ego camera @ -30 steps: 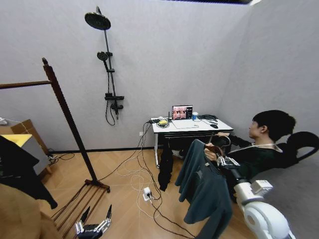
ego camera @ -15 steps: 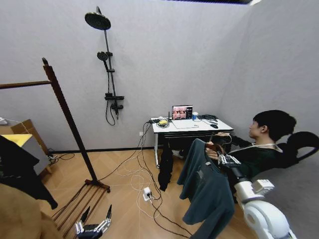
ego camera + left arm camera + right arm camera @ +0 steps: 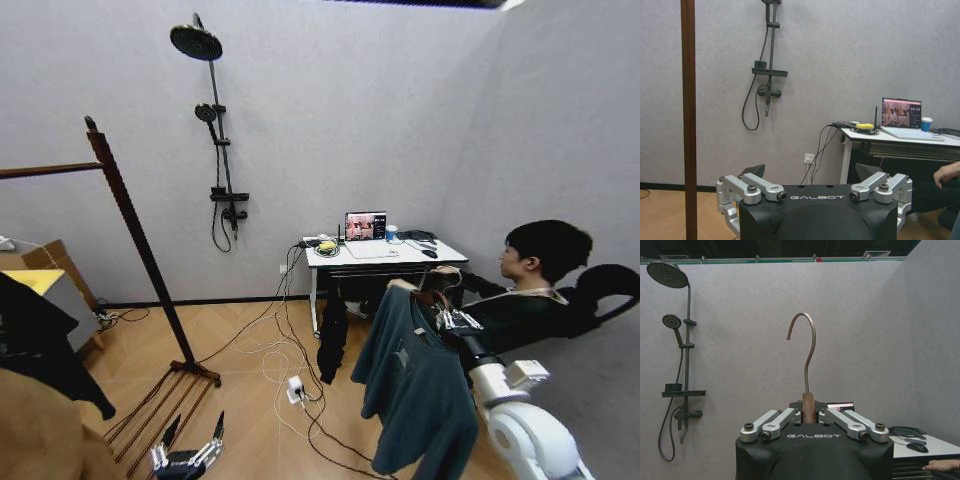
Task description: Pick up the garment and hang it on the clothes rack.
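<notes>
Grey walls enclose a room with a wooden floor. In the head view a shower set [image 3: 212, 110] is fixed on the back wall and one desk [image 3: 380, 255] with a laptop [image 3: 365, 226] stands below and to its right. One rack [image 3: 125, 210] stands at the left, its post leaning across the picture, its top bar running out at the left edge and its slatted base on the floor. One shirt [image 3: 418, 385] hangs on a hanger [image 3: 428, 297] at the right, held up in the air by the right gripper [image 3: 447, 318], clear of the floor. The rack is well apart from the shirt, to the robot's left, so I judge the shirt must travel leftward, with the hanger's long axis turned across the top bar. The right arm carries it; the left gripper [image 3: 188, 455] hangs low near the rack base, nearer to the rack but idle.

From the left wrist, the left gripper [image 3: 812, 175] has its fingers spread, grasping nothing, with one rack post [image 3: 688, 120] just beside it.

From the right wrist, the right gripper [image 3: 809, 412] is clamped on the hanger neck [image 3: 808, 407]. One metal hook [image 3: 805, 347] rises upright above it and is free, catching on nothing.
</notes>
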